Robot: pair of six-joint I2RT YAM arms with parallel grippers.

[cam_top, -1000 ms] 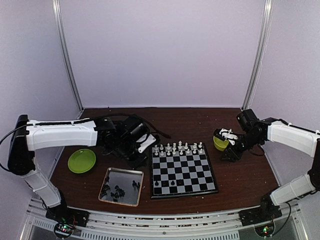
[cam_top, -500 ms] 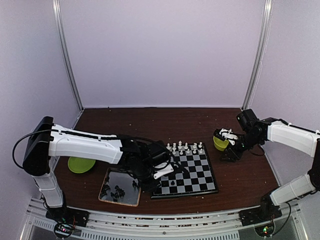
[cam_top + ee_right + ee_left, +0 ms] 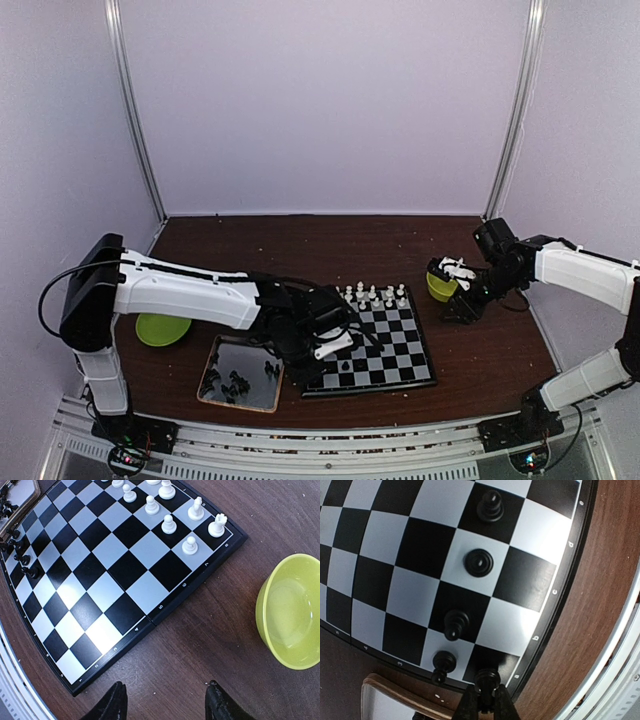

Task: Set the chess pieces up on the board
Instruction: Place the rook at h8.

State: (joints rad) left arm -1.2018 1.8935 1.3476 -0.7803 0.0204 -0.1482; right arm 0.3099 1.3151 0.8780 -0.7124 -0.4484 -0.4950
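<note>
The left tool (image 3: 484,707) was clenched on a black piece (image 3: 486,676), upright between the fingers, right over the dark corner square at the near-left rim of the board (image 3: 420,545); whether it had touched down, I couldn't tell! Other black chess pieces (image 3: 479,562) ran in a line away from it along that edge. The right tool (image 3: 165,705) hung released and empty over the surface (image 3: 200,645) off the board's far-right corner, well apart, so the left arm was clearly the nearer.
</note>
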